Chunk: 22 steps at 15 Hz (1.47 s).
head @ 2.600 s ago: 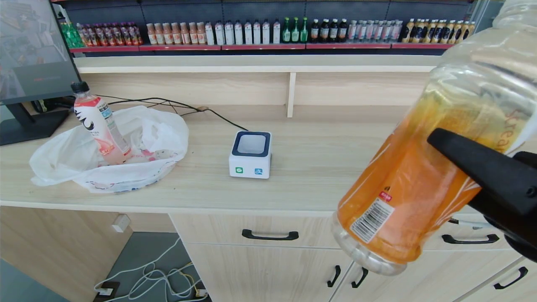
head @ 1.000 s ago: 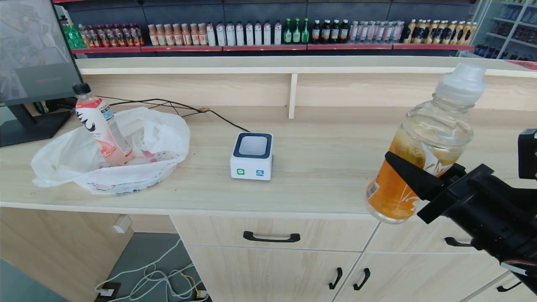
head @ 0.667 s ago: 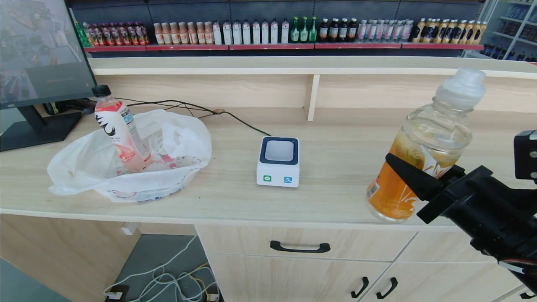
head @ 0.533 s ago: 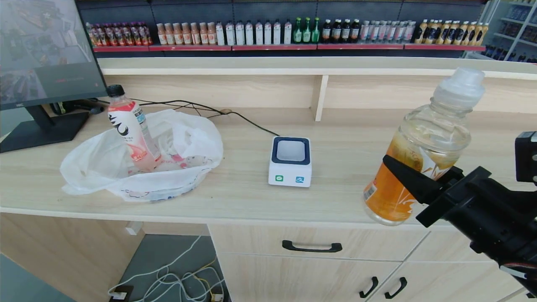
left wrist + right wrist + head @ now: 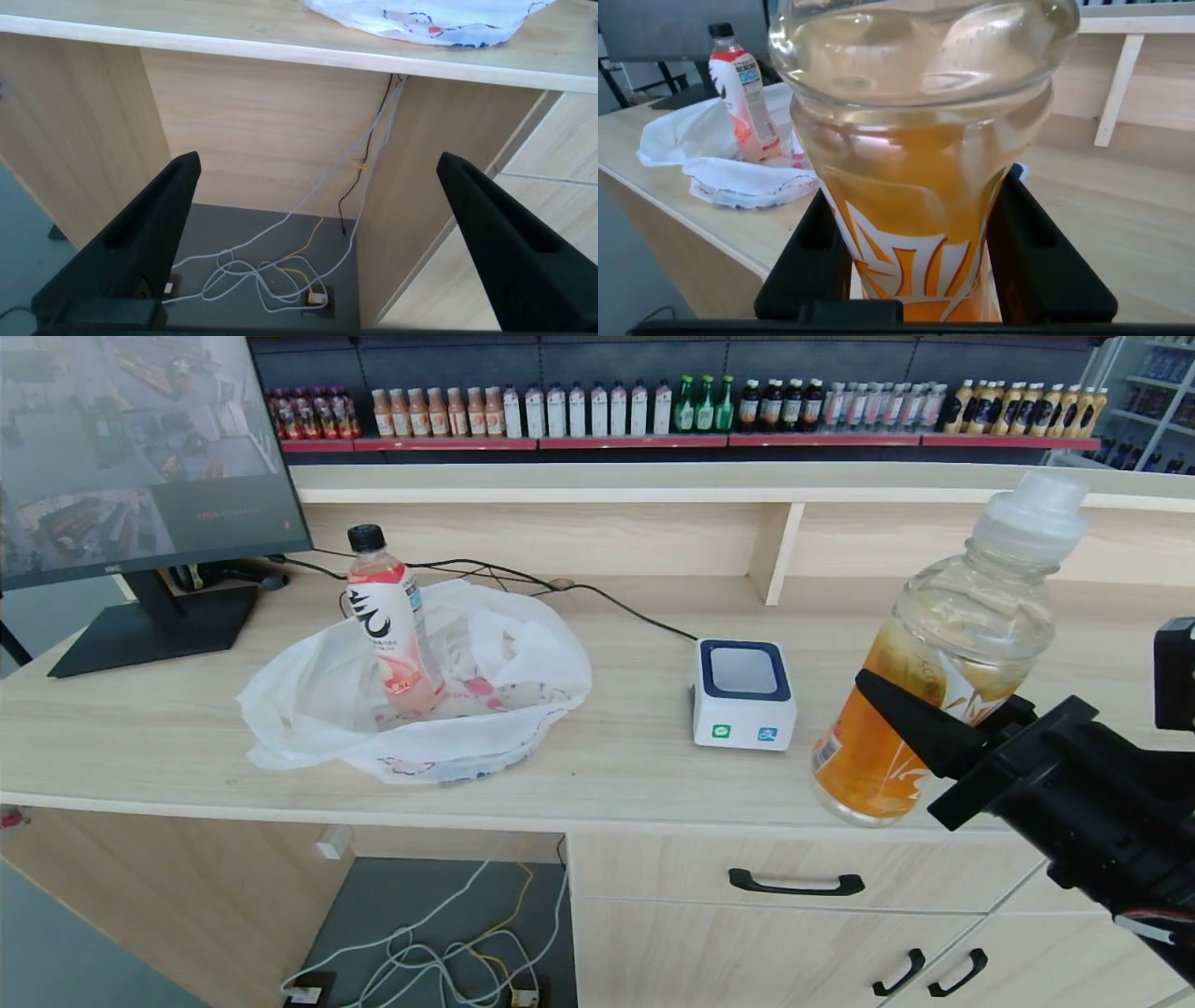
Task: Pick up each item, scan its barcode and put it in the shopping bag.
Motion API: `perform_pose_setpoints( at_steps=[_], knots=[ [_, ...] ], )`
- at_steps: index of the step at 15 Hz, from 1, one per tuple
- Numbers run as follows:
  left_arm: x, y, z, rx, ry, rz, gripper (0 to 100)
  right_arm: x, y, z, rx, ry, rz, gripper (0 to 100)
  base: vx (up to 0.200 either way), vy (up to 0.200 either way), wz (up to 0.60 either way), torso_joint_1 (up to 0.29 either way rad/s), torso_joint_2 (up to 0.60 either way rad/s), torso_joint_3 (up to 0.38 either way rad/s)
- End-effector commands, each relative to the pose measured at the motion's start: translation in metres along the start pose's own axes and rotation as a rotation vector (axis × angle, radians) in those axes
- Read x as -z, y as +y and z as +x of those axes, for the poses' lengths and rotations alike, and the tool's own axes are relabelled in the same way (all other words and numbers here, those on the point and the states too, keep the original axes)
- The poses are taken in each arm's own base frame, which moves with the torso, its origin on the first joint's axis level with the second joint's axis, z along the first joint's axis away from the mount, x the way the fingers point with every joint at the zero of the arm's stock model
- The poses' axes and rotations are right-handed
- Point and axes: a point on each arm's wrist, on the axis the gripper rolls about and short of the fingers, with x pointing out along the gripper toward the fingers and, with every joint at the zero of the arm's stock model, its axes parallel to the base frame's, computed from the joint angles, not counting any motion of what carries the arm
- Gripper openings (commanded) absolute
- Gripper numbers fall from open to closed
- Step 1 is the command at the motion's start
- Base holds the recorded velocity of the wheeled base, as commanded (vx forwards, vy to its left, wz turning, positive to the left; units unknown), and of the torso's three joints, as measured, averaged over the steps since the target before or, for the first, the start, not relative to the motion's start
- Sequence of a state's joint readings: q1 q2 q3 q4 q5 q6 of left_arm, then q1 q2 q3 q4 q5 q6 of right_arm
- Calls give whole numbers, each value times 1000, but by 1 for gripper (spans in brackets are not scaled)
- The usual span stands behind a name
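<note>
The counter (image 5: 140, 728) carried the shopping bag (image 5: 317, 709), slumped open. Right gripper (image 5: 920, 271) clamped the orange bottle (image 5: 943, 644) upright (cap on) near the scanner (image 5: 744, 707). Left gripper (image 5: 318, 168) hung spread wide in front of the counter's edge. Pink bottle (image 5: 387, 616) stood in the bag.

Two drink bottles are at the counter (image 5: 635, 775): one orange bottle (image 5: 934, 653) by the front edge toward the right corner, and one pink bottle (image 5: 390, 616) standing inside the single shopping bag (image 5: 523, 653) on the left half. One scanner (image 5: 744, 705) sits between them, and one monitor (image 5: 140, 439) stands at the back left corner. There are two grippers, the right gripper (image 5: 920, 252) and the left gripper (image 5: 318, 168). Three black handles (image 5: 796, 883) show below the front edge. The back shelf carries one long row of bottles (image 5: 653, 409), too small to count exactly.
</note>
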<state>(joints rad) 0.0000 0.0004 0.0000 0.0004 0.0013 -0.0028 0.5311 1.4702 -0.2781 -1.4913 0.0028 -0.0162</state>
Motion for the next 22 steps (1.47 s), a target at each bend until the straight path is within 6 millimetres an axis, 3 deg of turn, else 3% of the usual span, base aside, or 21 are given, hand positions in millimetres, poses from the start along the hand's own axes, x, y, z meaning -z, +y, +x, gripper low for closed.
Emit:
perform_pose_setpoints(
  at_steps=[1, 4, 5, 8, 10, 12, 14, 18, 22],
  knots=[
    [0, 0, 0, 0, -1, 0, 100, -3, -1, 1, -35, -16, 0, 0, 0, 0, 0, 0, 0, 0],
    [0, 0, 0, 0, -1, -2, 100, -14, -25, 15, -140, -81, -119, 0, 0, 0, 0, 0, 0, 0],
    [0, 0, 0, 1, -1, 0, 100, -20, -26, 29, -273, -98, -181, 0, 0, 0, 0, 0, 0, 0],
    [0, 0, 0, 1, -1, 0, 100, -29, -35, 52, -299, -125, -314, 0, 0, 0, 0, 0, 0, 0],
    [0, 0, 0, 0, -1, -3, 100, -24, -34, 62, -307, -134, -399, 0, 0, 0, 0, 0, 0, 0],
    [0, 0, 0, 1, -1, -2, 100, -20, -37, 83, -311, -178, -589, 0, 0, 0, 0, 0, 0, 0],
    [0, 0, 0, 1, -1, 0, 100, -3, -38, 95, -364, -167, -720, 0, 0, 0, 0, 0, 0, 0],
    [0, 0, 0, 1, -1, 0, 100, 15, -40, 105, -425, -188, -877, 0, 0, 0, 0, 0, 0, 0],
    [0, 0, 0, 0, -1, 0, 100, 31, -64, 105, -510, -215, -1032, 0, 0, 0, 0, 0, 0, 0]
  ],
)
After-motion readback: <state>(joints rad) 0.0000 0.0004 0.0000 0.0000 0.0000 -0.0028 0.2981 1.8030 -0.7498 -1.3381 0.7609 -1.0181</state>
